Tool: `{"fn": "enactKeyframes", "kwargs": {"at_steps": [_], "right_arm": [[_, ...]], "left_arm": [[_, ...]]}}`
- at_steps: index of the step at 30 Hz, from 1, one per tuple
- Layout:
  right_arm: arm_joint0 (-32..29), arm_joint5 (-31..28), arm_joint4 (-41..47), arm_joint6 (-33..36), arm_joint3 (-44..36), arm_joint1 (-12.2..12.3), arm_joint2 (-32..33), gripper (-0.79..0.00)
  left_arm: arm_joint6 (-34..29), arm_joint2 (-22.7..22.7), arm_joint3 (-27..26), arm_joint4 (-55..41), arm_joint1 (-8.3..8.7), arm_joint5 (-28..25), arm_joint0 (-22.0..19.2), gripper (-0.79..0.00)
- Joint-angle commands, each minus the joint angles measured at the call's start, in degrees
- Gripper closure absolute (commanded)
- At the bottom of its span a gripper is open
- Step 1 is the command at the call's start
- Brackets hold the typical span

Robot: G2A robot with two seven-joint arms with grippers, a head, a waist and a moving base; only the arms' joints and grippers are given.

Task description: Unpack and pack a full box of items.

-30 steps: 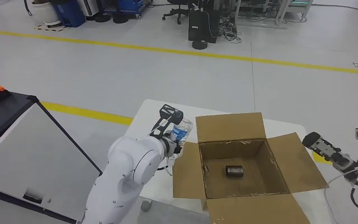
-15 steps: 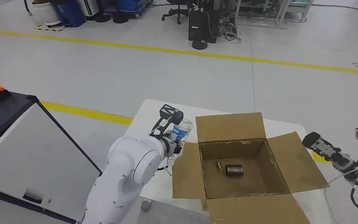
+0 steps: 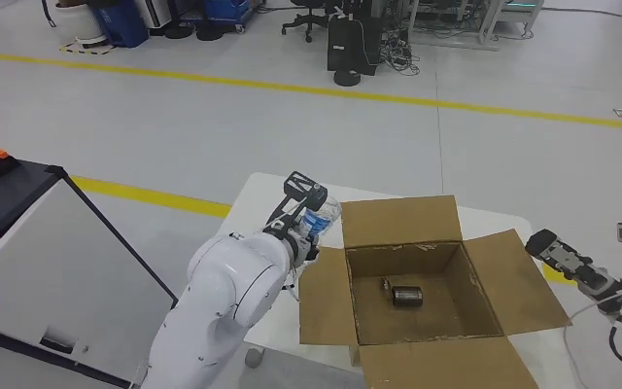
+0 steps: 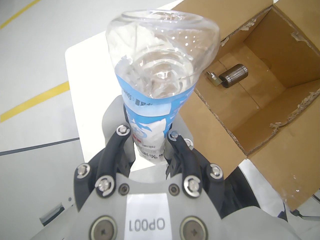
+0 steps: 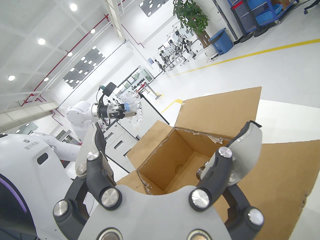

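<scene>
Left jaws are clamped on a bottle (image 4: 160, 76) just beside the box (image 3: 400, 222); right jaws hang wide open, empty. Left wrist view catches a metal cylinder (image 4: 233, 75) and a small metal bit (image 4: 213, 78) inside.

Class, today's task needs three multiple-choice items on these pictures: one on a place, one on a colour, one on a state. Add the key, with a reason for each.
1. Where is the metal cylinder?
A. on the bottom of the box
B. on the table beside it
C. on the room's floor

2. The label on the bottle is mostly:
A. red
B. blue
C. green

3. The left gripper is:
A. open and empty
B. shut on the bottle
C. shut on a flap

Key:
1 A, it lies inside the box's walls.
2 B, the wrap round the bottle is blue.
3 B, both fingers press the bottle's sides.
</scene>
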Motion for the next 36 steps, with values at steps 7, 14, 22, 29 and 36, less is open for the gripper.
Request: {"fn": "enactKeyframes", "kwargs": {"at_steps": [7, 14, 22, 29, 36], "right_arm": [[0.0, 0.0, 0.0, 0.0, 0.0, 0.0, 0.0, -0.785], [0.0, 0.0, 0.0, 0.0, 0.0, 0.0, 0.0, -0.785], [0.0, 0.0, 0.0, 0.0, 0.0, 0.0, 0.0, -0.785], [0.0, 0.0, 0.0, 0.0, 0.0, 0.0, 0.0, -0.785], [0.0, 0.0, 0.0, 0.0, 0.0, 0.0, 0.0, -0.785]], "left_arm": [[0.01, 6.69, 6.71, -11.52, -1.08, 1.62, -11.72, 0.0], [0.01, 14.5, 20.88, -25.03, -3.24, 6.54, -24.19, 0.0], [1.71, 24.23, 37.29, -32.18, -7.2, 4.87, -33.69, 0.0], [6.59, 27.82, 49.56, -44.64, -10.92, 1.64, -36.55, 0.0], [9.73, 31.37, 57.02, -49.15, -13.9, 0.67, -38.02, 0.0]]}}
